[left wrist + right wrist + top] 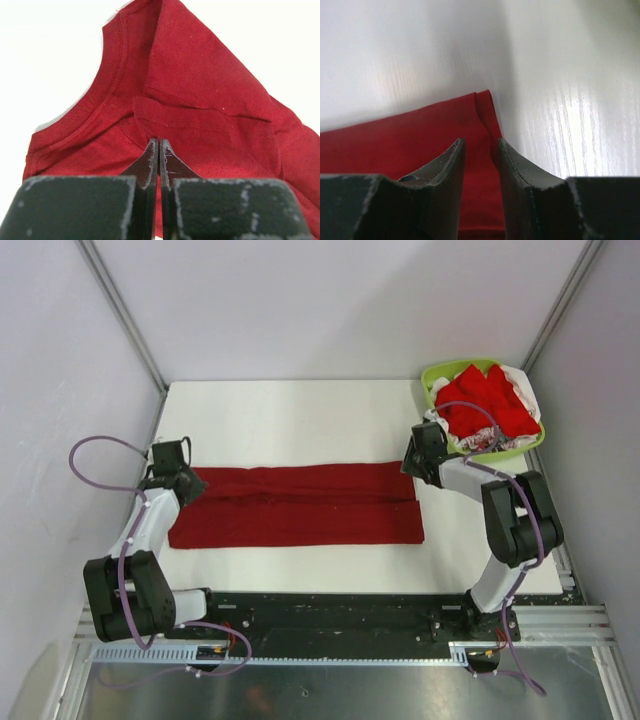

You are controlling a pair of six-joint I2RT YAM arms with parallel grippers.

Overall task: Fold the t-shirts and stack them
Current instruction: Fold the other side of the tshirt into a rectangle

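Crimson t-shirt; red shirts (w/ white); lime-grn basket.

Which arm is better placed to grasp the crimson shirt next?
Probably right: the right gripper is open over the hem corner of the crimson shirt; the left gripper is shut at its collar end.

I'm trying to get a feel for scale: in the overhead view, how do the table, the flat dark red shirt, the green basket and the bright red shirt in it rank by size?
Largest to smallest:
1. white table
2. dark red shirt
3. green basket
4. bright red shirt
No two look alike.
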